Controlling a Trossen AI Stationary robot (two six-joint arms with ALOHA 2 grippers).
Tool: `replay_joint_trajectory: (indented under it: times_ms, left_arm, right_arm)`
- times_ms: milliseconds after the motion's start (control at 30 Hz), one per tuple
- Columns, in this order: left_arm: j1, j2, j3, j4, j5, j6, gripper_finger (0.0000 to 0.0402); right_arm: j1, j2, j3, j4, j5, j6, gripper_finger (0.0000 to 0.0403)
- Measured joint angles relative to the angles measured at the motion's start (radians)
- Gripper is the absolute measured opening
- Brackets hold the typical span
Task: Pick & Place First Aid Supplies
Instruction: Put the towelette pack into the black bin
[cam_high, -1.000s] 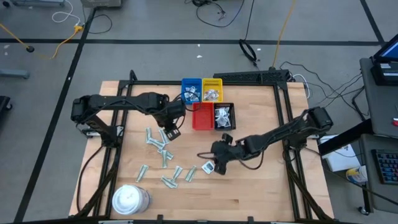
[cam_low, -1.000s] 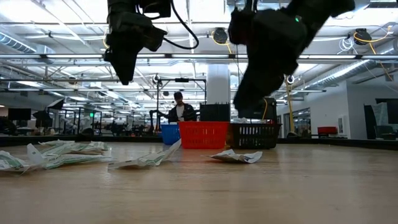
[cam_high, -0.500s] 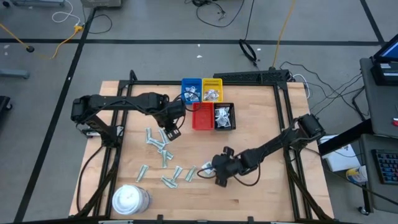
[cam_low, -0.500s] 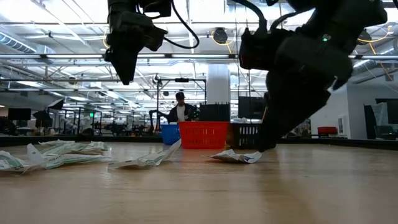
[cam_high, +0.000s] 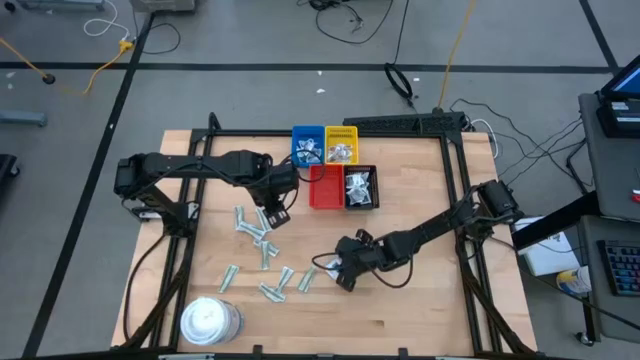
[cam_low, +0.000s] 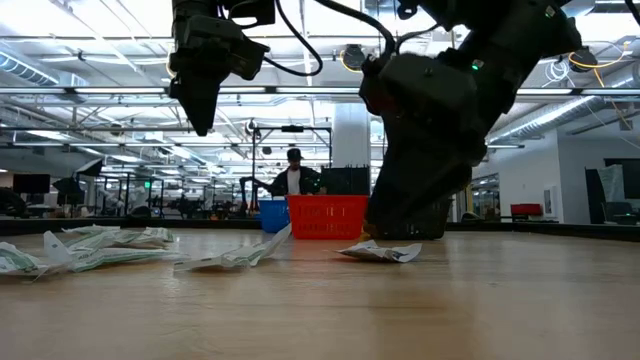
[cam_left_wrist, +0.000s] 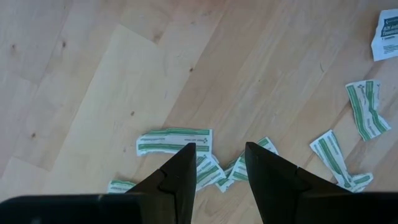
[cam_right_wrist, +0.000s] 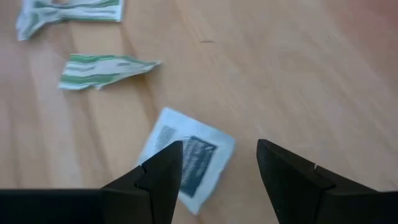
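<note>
The first aid supplies lie flat and loose on the wooden table. Several narrow green-striped strips (cam_high: 262, 245) (cam_left_wrist: 175, 139) are spread at centre left. One white square packet with a dark mark (cam_right_wrist: 189, 155) (cam_high: 329, 264) (cam_low: 380, 250) lies alone near the middle. My right gripper (cam_right_wrist: 217, 158) (cam_high: 342, 274) slants down low over that packet, open, with one finger in front of the packet's edge and the other beside it. High above the strips, my left gripper (cam_left_wrist: 221, 152) (cam_high: 275, 207) (cam_low: 195, 110) points straight down, open, with nothing between its fingers.
Blue (cam_high: 307, 146), yellow (cam_high: 341, 145), red (cam_high: 325, 187) and black (cam_high: 361, 187) trays stand together at the table's far middle, some holding packets. A round white tub (cam_high: 208, 320) sits at the near left corner. Bare wood lies to the right of my right arm.
My right gripper has sunk toward the table and moved toward the near edge, ending low over the white square packet, and its wrist has rolled. Its fingers stay open. The packets have not moved.
</note>
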Motion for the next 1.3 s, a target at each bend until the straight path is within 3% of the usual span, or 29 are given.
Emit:
replay_joint_trajectory:
  times_ms: [333,533,767,900,1067,1300]
  left_arm:
    - [0.0,0.0,0.0,-0.004,0.0,-0.004,0.0143]
    - [0.0,0.0,0.0,-0.004,-0.001,-0.005,0.0143]
    - [0.0,0.0,0.0,-0.006,-0.001,-0.008,0.0143]
    - [0.0,0.0,0.0,-0.006,-0.001,-0.008,0.0143]
    - [0.0,0.0,0.0,-0.006,-0.003,-0.008,0.0143]
    - [0.0,0.0,0.0,0.0,-0.004,0.001,0.0143]
  right_arm:
    - [0.008,0.0,0.0,-0.007,0.032,0.014,0.0201]
    - [0.037,0.062,0.003,0.017,0.039,0.045,0.0201]
    - [0.041,0.102,0.038,0.018,0.072,-0.016,0.0195]
    - [0.035,0.102,0.039,0.008,0.059,-0.042,0.0142]
    - [0.035,0.103,0.039,0.016,0.033,-0.131,0.002]
    - [0.012,0.025,0.034,-0.072,-0.015,-0.246,0.0003]
